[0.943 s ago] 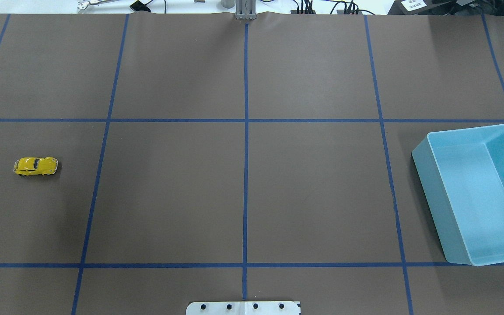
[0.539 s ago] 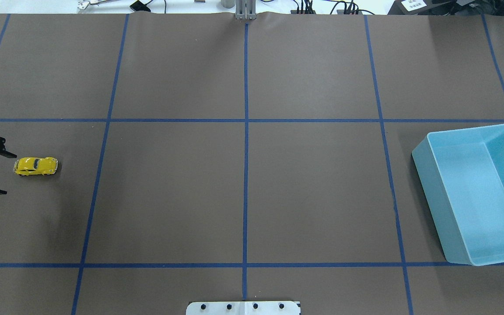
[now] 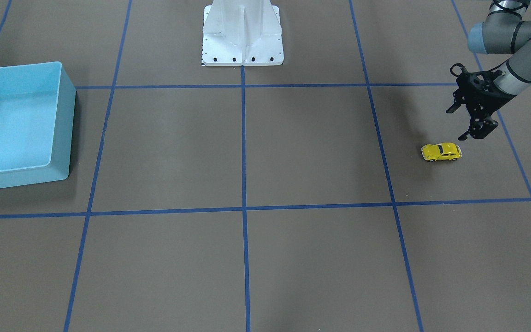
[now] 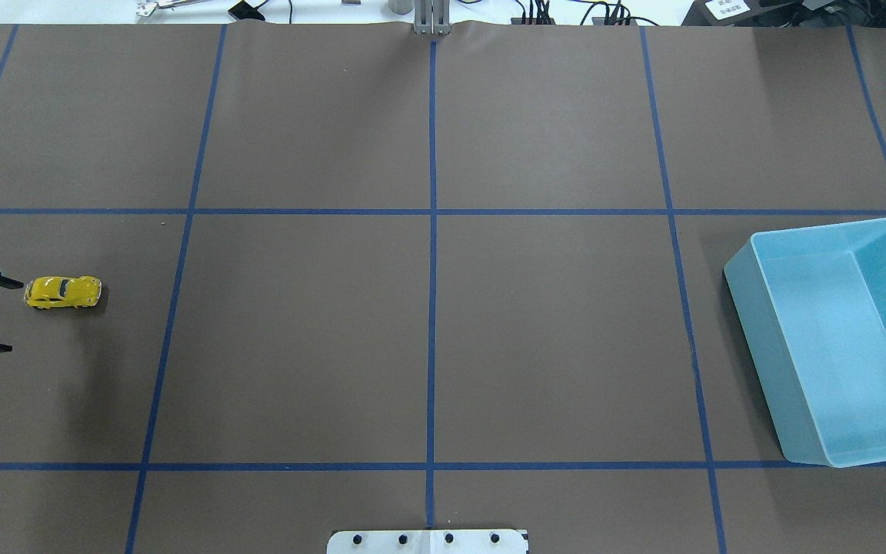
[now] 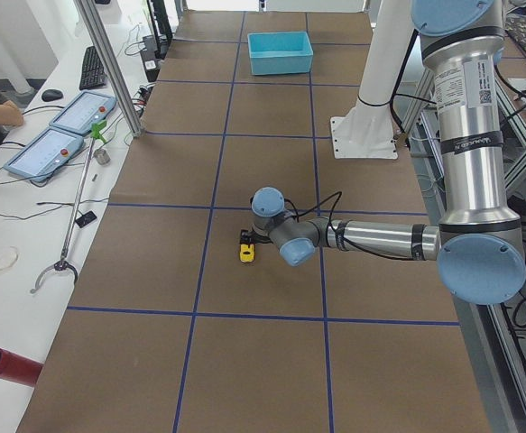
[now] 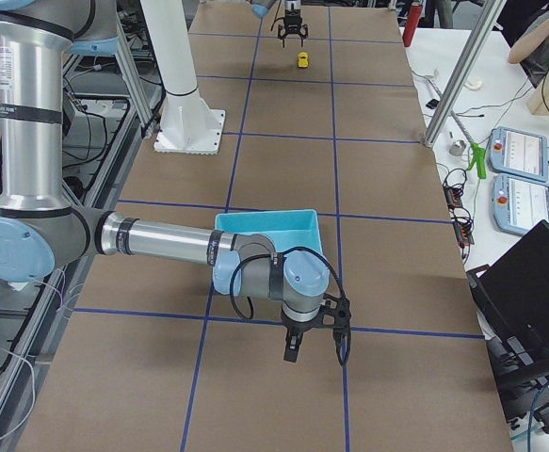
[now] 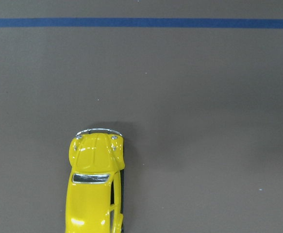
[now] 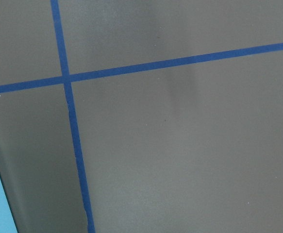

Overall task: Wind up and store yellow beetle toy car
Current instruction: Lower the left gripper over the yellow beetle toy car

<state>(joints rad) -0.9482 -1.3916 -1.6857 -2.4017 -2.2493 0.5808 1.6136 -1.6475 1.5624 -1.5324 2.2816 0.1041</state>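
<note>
The yellow beetle toy car (image 4: 63, 292) stands on its wheels on the brown table at the far left, also in the front view (image 3: 441, 151) and close up in the left wrist view (image 7: 96, 184). My left gripper (image 4: 3, 315) is open and empty. It hangs just left of the car in the overhead view and above the table beside it in the front view (image 3: 457, 123), not touching it. The light blue bin (image 4: 751, 308) stands empty at the far right. My right gripper (image 6: 314, 356) shows only in the right side view, in front of the bin; it is open.
Blue tape lines divide the brown table into squares. The white robot base (image 3: 242, 34) stands at the robot's edge of the table. Tablets and tools (image 5: 59, 135) lie on the white bench beyond the far edge.
My left gripper has come in from the overhead view's left edge toward the car, then shifted slightly toward the robot's side. The car and bin have not moved.
</note>
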